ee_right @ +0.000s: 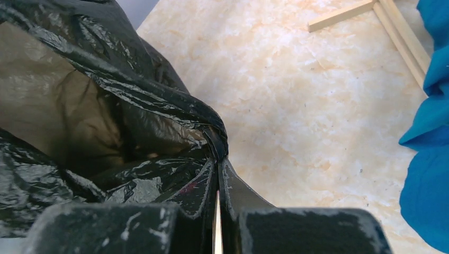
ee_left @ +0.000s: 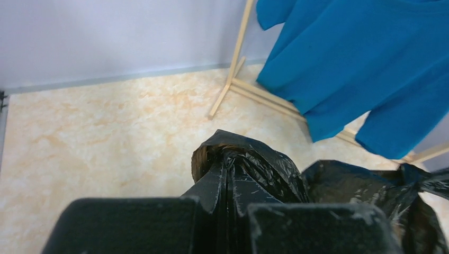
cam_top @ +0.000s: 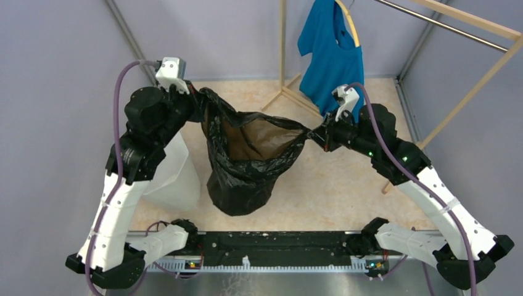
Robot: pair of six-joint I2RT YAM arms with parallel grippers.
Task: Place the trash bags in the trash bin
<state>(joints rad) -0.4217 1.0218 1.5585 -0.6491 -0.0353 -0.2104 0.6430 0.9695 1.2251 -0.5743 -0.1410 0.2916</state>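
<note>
While left gripper (cam_top: 196, 98) and right gripper (cam_top: 316, 132) clamp the rim of the crinkled glossy black plastic bag (cam_top: 243, 176), stretched open beside the white translucent faceted bin (cam_top: 179, 179), taut film may tear or slip

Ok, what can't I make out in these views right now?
White translucent plastic bin: top view, largely hidden behind the left arm; absent from wrist views.
Crinkled glossy black plastic bag: top view, own bulk hides any table contact.
Jaws' tips: wrist views, buried in bag folds.
</note>
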